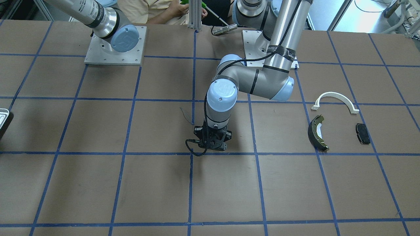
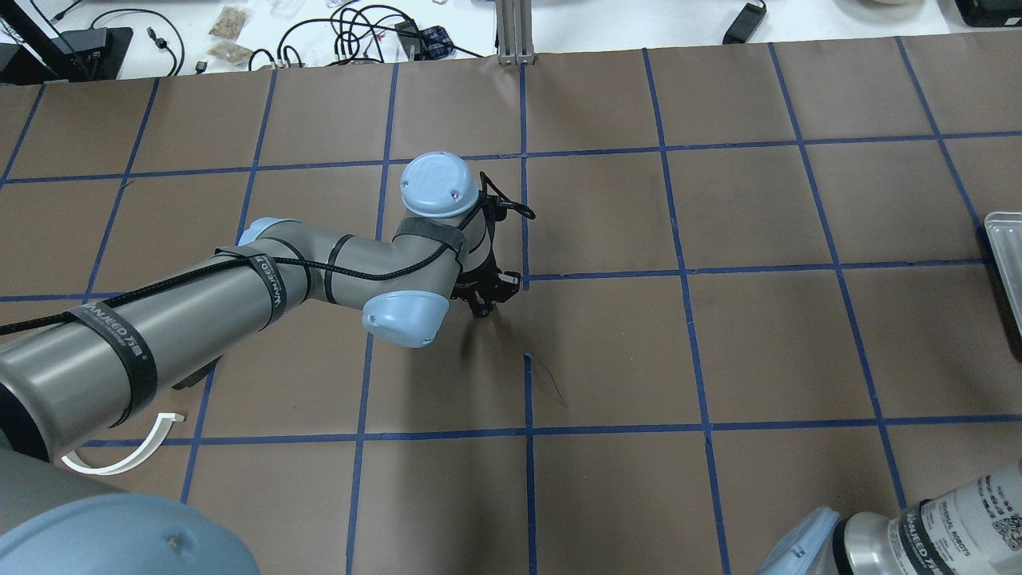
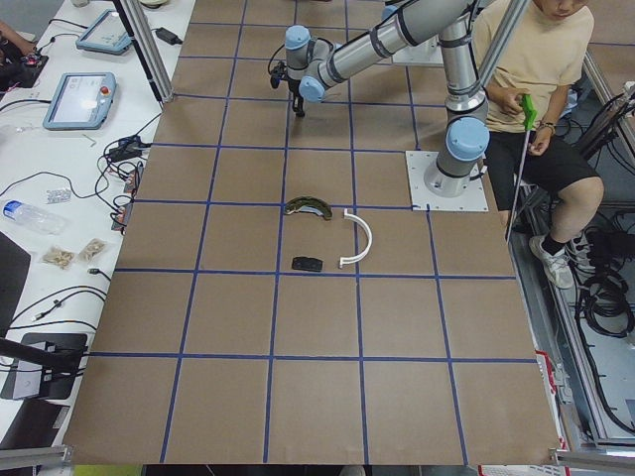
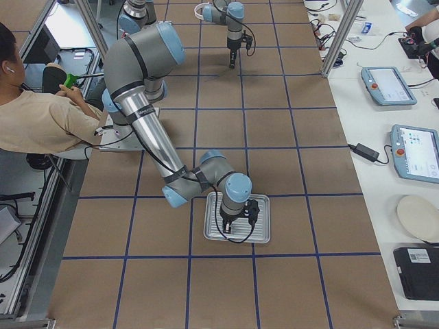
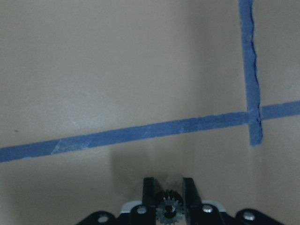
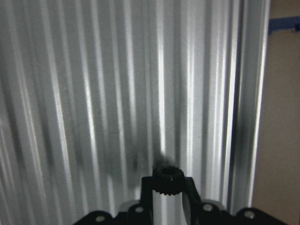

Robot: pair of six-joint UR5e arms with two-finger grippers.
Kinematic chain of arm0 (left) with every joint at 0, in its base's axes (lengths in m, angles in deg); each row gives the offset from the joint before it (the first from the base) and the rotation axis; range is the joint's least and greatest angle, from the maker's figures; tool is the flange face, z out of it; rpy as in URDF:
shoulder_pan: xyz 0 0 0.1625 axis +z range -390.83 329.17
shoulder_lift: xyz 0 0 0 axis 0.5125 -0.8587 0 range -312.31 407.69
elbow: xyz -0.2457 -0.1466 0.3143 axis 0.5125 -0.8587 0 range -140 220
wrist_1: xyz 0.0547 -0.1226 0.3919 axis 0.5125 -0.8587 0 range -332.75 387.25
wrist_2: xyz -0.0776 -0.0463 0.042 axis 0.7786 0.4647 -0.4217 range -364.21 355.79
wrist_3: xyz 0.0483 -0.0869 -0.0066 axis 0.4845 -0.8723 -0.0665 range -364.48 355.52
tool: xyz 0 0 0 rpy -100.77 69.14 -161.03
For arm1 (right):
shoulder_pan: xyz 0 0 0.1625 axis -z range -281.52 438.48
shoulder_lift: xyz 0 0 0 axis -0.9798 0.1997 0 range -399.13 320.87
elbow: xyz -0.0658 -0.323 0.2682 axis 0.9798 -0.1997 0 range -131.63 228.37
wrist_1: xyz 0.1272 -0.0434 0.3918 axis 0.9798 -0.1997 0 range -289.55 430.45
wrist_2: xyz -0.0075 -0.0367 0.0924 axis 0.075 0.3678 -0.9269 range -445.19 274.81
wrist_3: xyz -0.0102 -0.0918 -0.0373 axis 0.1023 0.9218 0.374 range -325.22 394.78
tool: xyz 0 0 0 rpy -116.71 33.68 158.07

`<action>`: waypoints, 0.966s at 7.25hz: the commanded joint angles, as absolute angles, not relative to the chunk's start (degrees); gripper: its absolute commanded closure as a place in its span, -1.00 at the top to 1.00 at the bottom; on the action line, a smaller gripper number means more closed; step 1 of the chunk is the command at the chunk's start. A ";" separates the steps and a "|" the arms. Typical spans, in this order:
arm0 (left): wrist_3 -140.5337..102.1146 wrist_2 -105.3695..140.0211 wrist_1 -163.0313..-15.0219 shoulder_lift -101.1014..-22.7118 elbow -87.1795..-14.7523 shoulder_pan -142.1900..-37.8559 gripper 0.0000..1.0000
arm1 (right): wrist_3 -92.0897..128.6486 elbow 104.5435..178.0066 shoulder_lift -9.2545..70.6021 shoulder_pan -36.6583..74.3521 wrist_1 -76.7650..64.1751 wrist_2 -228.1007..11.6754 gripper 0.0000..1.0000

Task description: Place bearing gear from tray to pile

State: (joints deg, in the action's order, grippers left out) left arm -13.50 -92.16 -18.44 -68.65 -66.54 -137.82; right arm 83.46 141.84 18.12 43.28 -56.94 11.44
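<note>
In the left wrist view my left gripper (image 5: 168, 183) is shut on a small toothed bearing gear (image 5: 168, 209) just above the brown table, near a blue tape crossing. It stands at the table's centre (image 2: 481, 307). In the right wrist view my right gripper (image 6: 168, 188) is shut on a black bearing gear (image 6: 168, 179) over the ribbed silver tray (image 6: 93, 93). The tray also shows in the exterior right view (image 4: 264, 236). The pile lies apart: brake shoe (image 1: 316, 132), white arc (image 1: 336, 97), black pad (image 1: 362, 133).
The table is brown paper with a blue tape grid. The tray's edge shows at the overhead view's right side (image 2: 1002, 239). Both arm base plates (image 1: 115, 46) stand at the robot's side. A person sits behind the robot holding a green tool (image 1: 210, 11).
</note>
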 commanded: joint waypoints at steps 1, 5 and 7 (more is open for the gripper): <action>-11.79 -92.45 -25.94 -66.67 -61.64 -135.52 -1.00 | 83.74 141.97 21.23 39.92 -56.37 10.70 -1.00; 4.34 -97.45 -55.68 -64.20 -41.76 -120.35 -1.00 | 69.85 145.57 28.80 12.12 -50.93 9.38 -1.00; 14.46 -98.51 -57.28 -63.15 -42.17 -109.54 -1.00 | 48.62 145.84 29.42 -5.46 -49.09 8.77 -1.00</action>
